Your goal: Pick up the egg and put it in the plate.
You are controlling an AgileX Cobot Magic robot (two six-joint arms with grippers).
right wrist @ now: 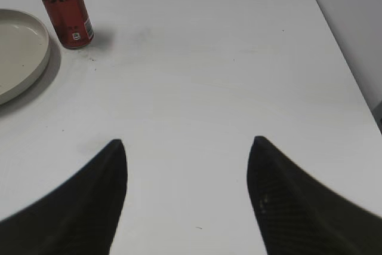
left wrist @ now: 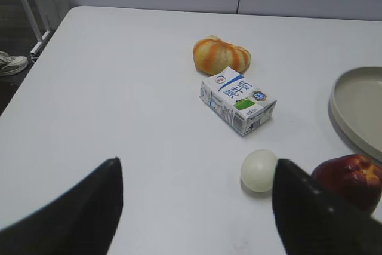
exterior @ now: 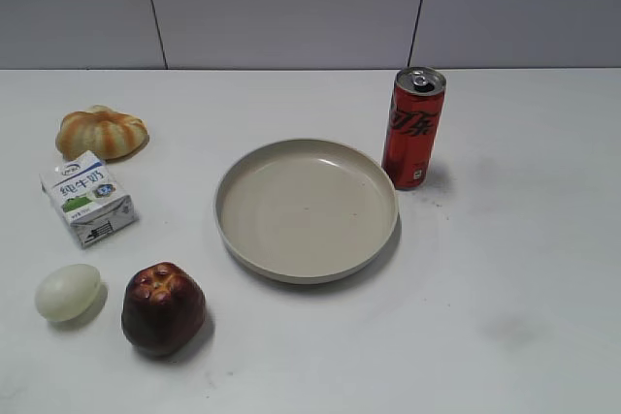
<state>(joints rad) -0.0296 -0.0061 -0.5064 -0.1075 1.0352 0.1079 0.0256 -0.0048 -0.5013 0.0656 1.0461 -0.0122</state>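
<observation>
The pale egg lies on the white table at the front left, just left of a dark red apple. In the left wrist view the egg sits just ahead of my right fingertip. The beige plate stands empty in the middle of the table; its rim also shows in the left wrist view and the right wrist view. My left gripper is open and empty above the table. My right gripper is open and empty over bare table. Neither gripper shows in the exterior view.
A ribbed tan bread bun and a milk carton stand behind the egg at the left. A red soda can stands upright at the plate's back right. The table's left edge and right edge are near.
</observation>
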